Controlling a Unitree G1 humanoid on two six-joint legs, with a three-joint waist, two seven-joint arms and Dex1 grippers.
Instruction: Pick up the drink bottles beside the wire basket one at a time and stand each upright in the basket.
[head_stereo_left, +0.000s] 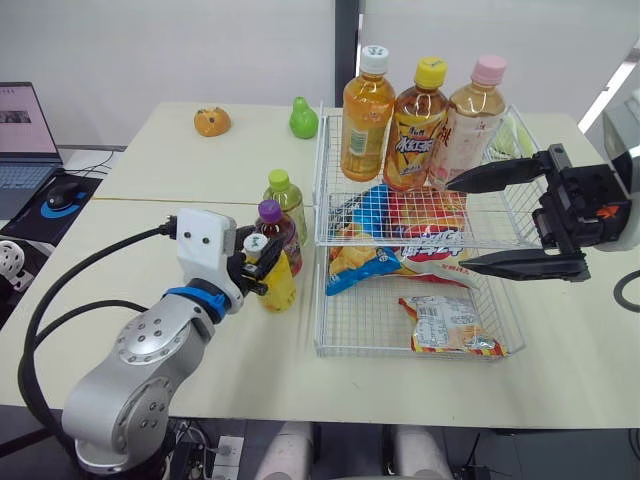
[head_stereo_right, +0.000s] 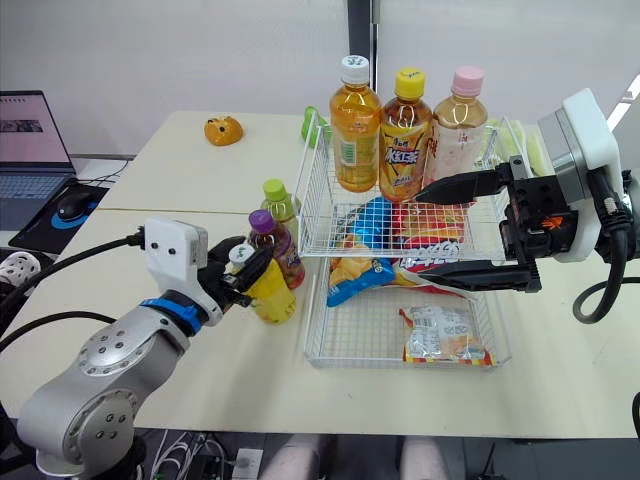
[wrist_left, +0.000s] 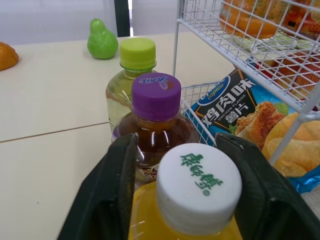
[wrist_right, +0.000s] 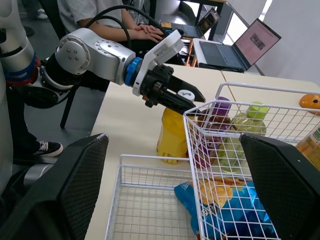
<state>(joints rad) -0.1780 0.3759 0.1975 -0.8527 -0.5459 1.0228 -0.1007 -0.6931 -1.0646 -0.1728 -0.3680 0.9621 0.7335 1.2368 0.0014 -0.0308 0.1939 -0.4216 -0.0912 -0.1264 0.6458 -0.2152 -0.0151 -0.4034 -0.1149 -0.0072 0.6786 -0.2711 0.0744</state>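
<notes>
Left gripper (head_stereo_left: 256, 256) is at the neck of the yellow bottle (head_stereo_left: 278, 288), one jaw on either side of its white cap. In the left wrist view one jaw touches the cap and a sliver of yellow shows beside the other. Cannot tell whether they press on it. The bottle stands upright on the worktop (head_stereo_left: 160, 170), just left of the basket (head_stereo_left: 318, 310).

Two more bottles stand upright right behind it, in a tight row along the basket's left side:
- purple-cap bottle (head_stereo_left: 283, 238), dark tea, touching or nearly touching the yellow bottle
- green-cap bottle (head_stereo_left: 286, 195), pale liquid, farthest back

The basket is white wire with two tiers. Three bottles stand upright in a row at the back of the upper tier:
- white-cap bottle (head_stereo_left: 365, 115)
- yellow-cap bottle (head_stereo_left: 418, 125)
- pink-cap bottle (head_stereo_left: 470, 120)

Chip bags (head_stereo_left: 350, 265) lie under the upper tier and spill into the lower one. A flat snack packet (head_stereo_left: 450, 322) lies at the front of the lower tier.

Right gripper (head_stereo_left: 456, 225) hangs at the basket's right side with its jaws spread wide and nothing between them. The upper jaw is level with the upper tier, near the pink-cap bottle. The lower jaw is over the lower tier.

Far side of the worktop: a green pear (head_stereo_left: 303, 118) and an orange toy (head_stereo_left: 212, 122). A laptop (head_stereo_left: 25, 130) and a mouse (head_stereo_left: 62, 190) sit on a separate desk to the left. In the right wrist view a seated person (wrist_right: 100, 15) is behind the left arm.
</notes>
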